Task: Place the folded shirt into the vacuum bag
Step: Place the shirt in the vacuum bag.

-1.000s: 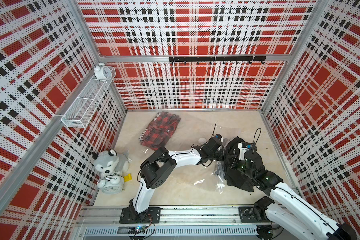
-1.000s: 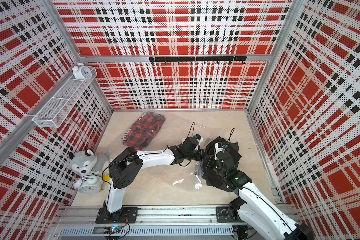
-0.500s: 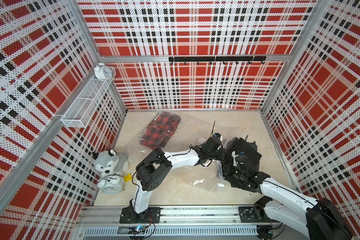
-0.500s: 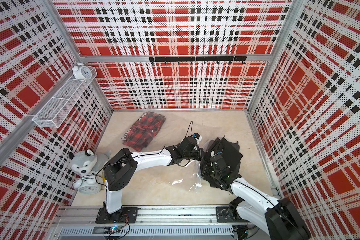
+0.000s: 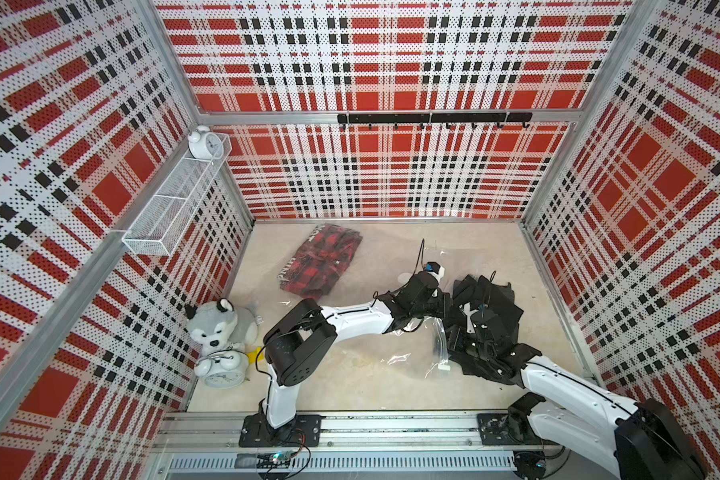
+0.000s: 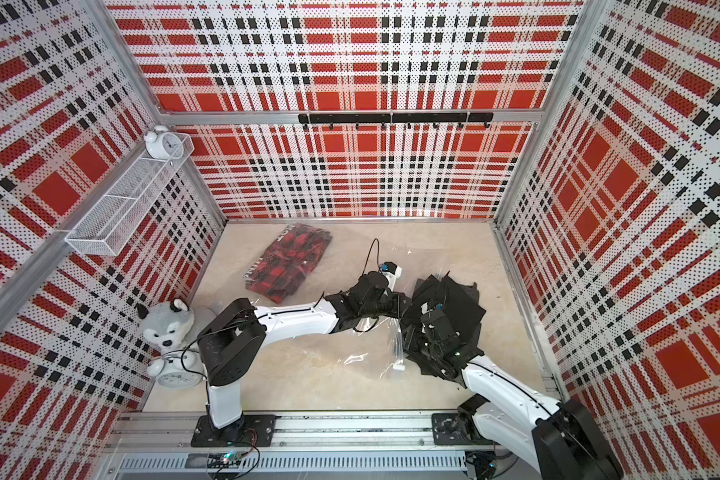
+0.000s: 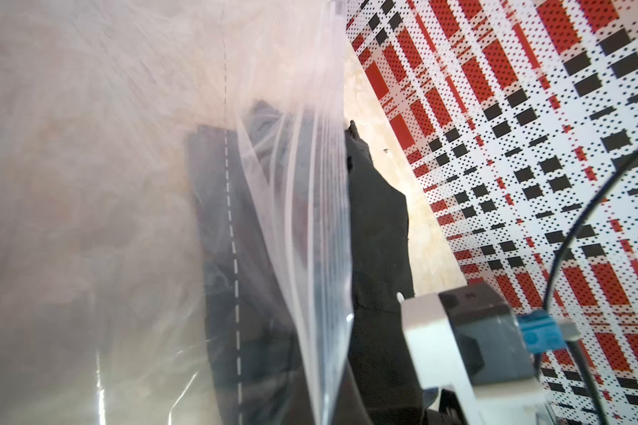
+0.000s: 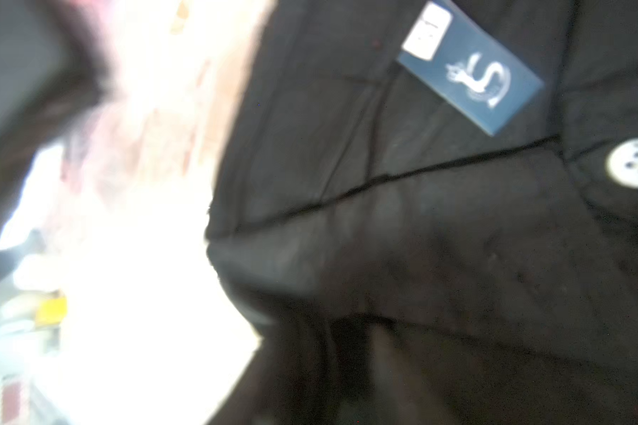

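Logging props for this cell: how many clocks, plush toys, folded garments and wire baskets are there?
Clocks: 2, shelf clock, table clock
Plush toys: 1, husky
Garments: 2, black shirt, plaid garment
Wire baskets: 1, wall basket
Total: 6

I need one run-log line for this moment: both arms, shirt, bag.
left gripper: shut on vacuum bag edge | right gripper: at black shirt, fingers hidden | shirt: at bag mouth, partly behind film

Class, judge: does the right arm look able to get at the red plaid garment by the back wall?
Probably not directly. The red plaid garment lies at the far left, and the left arm, stretched to the vacuum bag, crosses between it and the right arm at the black shirt.
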### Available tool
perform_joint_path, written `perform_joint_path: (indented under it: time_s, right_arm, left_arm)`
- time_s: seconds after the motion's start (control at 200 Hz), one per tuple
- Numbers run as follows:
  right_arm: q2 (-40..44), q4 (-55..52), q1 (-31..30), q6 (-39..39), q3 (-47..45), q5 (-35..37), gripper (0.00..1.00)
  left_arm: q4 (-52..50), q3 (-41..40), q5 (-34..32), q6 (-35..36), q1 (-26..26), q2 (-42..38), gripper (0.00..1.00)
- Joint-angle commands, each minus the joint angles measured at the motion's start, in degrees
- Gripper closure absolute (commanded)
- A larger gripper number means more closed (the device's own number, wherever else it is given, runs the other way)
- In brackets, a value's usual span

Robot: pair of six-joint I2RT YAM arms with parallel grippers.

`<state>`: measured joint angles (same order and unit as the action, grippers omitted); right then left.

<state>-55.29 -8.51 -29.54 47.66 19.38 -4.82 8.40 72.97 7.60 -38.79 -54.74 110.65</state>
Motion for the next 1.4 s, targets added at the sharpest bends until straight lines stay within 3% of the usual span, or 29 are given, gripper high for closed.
perform_joint_path:
  time_s: [0.0,0.145,0.381,0.661,0.897,1.097,1.398]
  right_arm:
    - [3.48,-8.08,-0.37,-1.68,3.45,3.96,0.35]
    - [8.00,-18.04,0.34,-1.16,7.87,11.64,0.22]
    - [8.81,-21.51,8.57,-6.25,16.45,10.52,0.19]
    - [-4.32,-14.17,25.77,-14.90,23.27,-1.58,0.24]
    - [-16.03,-9.05,34.91,-18.87,27.53,-7.98,0.25]
    - [-24.69,-6.34,40.34,-21.54,30.20,-11.47,0.28]
    - [-37.19,-6.48,40.70,-24.63,36.19,-12.24,0.33]
  left_arm:
    - [4.55,1.12,1.60,0.41,-0.12,1.72,0.98]
    - [3.31,2.93,1.20,1.21,-0.13,3.86,0.97]
    - [-2.53,7.92,-2.76,3.62,-0.85,8.05,0.91]
    - [-9.86,14.14,-10.34,7.53,-1.70,10.60,0.61]
    - [-18.20,22.74,-18.37,11.99,-2.25,14.57,0.51]
    - [-23.72,31.22,-20.63,14.99,-2.49,19.89,0.50]
    - [-27.06,40.35,-19.36,16.47,-1.66,26.01,0.53]
